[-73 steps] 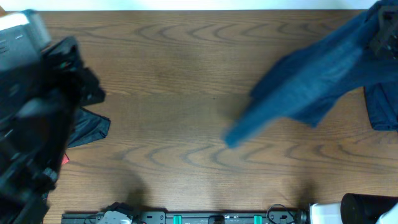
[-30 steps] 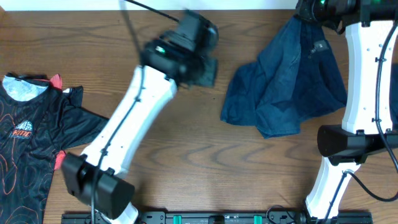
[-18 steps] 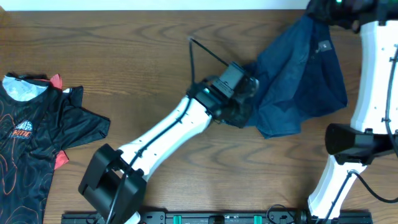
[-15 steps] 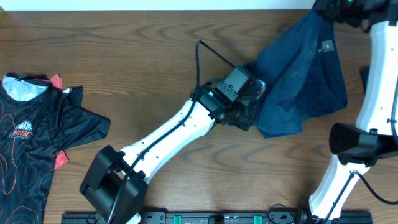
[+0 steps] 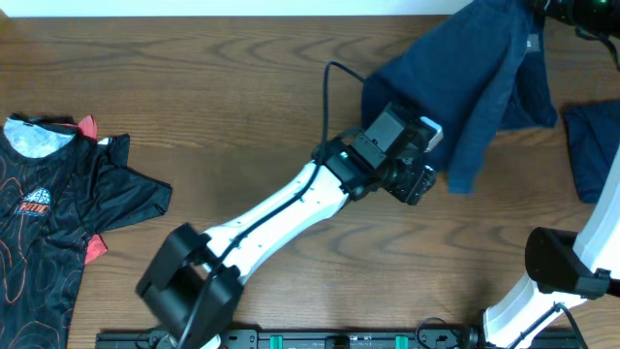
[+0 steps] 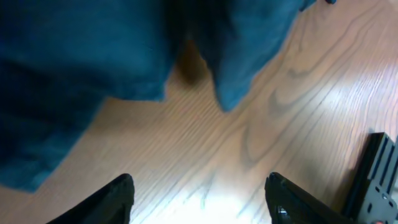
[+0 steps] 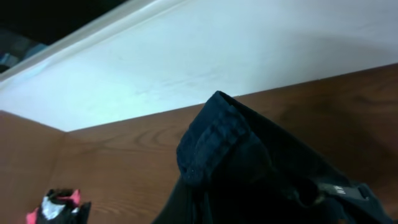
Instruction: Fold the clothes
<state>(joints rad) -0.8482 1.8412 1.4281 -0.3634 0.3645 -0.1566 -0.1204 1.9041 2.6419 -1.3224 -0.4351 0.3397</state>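
Tabletop (image 5: pixel 242 87) overhead holds a printed shirt (image 5: pixel 58 208); left wrist sees navy garment (image 6: pixel 74 56).

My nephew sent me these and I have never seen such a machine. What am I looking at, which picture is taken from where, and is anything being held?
These are two robot arms at a wooden table, each ending in a two-finger pincer. The wide picture looks straight down from above. The other two come from small cameras on the wrists. The white left arm reaches across the table. Its left pincer is open and empty, close to a navy garment. That garment hangs lifted from the right pincer at the far right corner, which seems to grip its bunched edge. A black printed shirt lies flat at the left, and another navy piece lies at the right edge.
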